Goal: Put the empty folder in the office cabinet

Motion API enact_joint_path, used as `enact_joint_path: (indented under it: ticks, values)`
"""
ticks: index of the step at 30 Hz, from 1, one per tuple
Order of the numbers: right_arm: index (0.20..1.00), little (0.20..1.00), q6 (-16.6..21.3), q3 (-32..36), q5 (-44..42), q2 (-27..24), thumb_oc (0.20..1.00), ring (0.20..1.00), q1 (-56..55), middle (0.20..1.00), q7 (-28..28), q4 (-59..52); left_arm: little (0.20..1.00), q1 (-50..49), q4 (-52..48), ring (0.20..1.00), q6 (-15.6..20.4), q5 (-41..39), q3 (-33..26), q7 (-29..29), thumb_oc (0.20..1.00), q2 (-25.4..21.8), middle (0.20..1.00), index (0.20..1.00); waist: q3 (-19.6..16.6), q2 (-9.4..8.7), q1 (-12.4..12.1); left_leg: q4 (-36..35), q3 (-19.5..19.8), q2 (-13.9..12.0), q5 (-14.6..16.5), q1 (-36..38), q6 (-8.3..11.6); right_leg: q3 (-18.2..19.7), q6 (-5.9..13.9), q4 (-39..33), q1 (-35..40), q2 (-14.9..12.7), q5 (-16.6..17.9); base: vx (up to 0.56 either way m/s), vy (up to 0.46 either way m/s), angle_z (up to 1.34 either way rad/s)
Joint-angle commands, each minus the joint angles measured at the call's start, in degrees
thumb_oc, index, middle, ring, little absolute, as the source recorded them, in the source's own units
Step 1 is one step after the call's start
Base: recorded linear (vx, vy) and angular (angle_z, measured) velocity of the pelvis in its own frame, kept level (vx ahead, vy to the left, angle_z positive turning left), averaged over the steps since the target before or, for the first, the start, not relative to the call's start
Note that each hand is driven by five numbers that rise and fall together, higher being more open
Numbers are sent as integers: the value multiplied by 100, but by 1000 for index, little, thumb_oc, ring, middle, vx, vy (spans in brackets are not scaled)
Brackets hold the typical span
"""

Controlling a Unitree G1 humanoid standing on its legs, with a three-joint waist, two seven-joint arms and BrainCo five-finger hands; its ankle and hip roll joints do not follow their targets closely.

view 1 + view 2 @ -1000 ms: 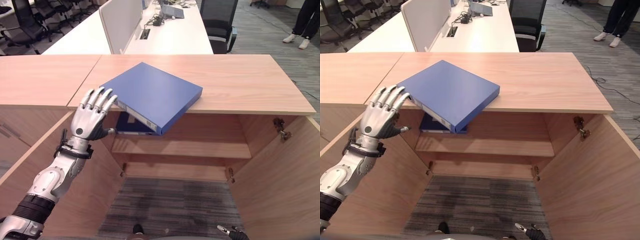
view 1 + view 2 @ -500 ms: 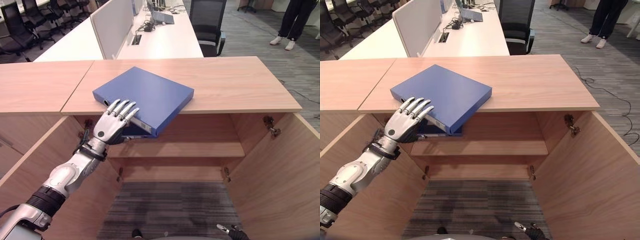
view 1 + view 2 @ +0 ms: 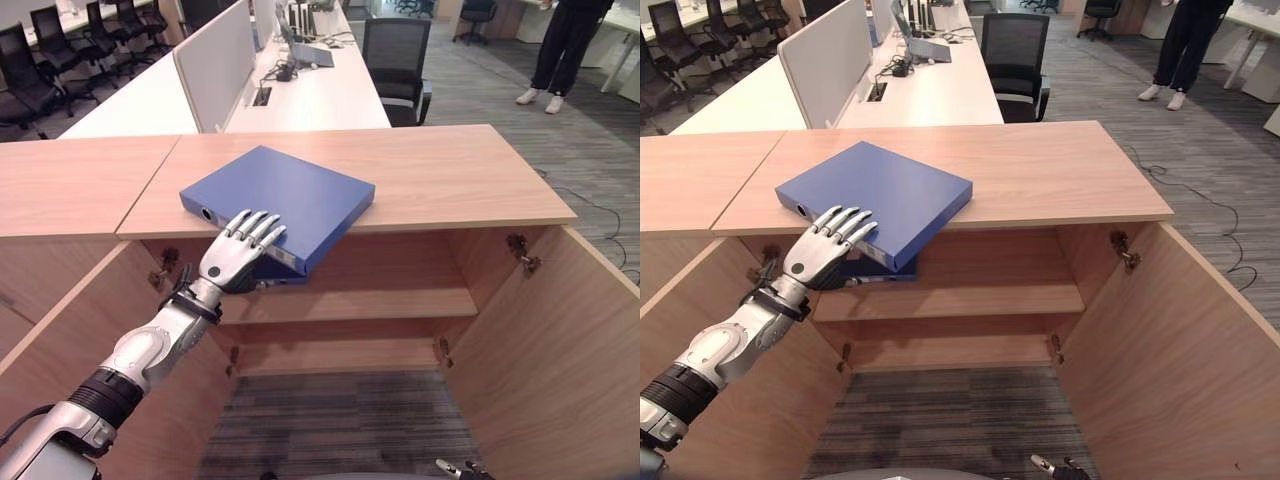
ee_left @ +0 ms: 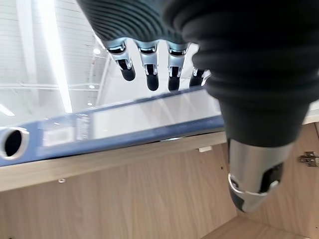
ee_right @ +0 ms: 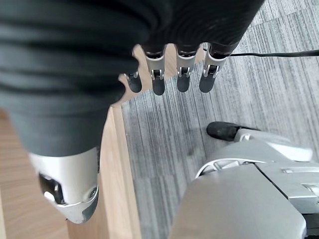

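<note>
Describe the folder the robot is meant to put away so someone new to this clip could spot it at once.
Start at the open wooden cabinet in front of the robot. On its top, toward the left, the blue folder lies flat with one corner jutting past the front edge, the left hand holding straight fingers just off it. A second blue folder lies inside on the shelf just beneath.

What we cannot make out

The left robot hand (image 3: 232, 260) covers part of the blue folder's (image 3: 290, 195) near edge, and its thumb is tucked beneath the overhang where we cannot see the contact. A second blue folder (image 3: 880, 268) on the cabinet shelf (image 3: 400, 305) is mostly hidden under the first. The person (image 3: 555, 45) beyond the bench (image 3: 470, 180) is cut off above the legs. The right robot hand (image 5: 169, 74) shows just its fingers hanging over the floor.
</note>
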State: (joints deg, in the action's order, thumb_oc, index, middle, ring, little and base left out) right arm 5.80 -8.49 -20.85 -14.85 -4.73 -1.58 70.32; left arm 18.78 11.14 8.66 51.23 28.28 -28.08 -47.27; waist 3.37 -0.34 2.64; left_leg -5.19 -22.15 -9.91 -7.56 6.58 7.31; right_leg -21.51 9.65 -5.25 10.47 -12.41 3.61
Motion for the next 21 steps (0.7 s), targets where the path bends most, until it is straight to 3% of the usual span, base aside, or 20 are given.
enact_joint_path:
  ticks: [1,21]
  values:
    - [1000,1000,43,57,-18,-121,1000,1000,391,1000,12,234,1000,1060,229,1000,-154,64,-126,-171,1000,29,1000,1000,317,48,-94,203,153,-90,593,442,136,-231,150,117,59,95,-227,6,-2,-10]
    - [1000,1000,24,111,-86,-114,1000,1000,331,1000,31,234,1000,1249,861,1000,-396,77,23,-126,1000,149,1000,1000,325,29,24,362,40,-146,694,497,154,-163,138,182,91,122,-291,4,1,-2]
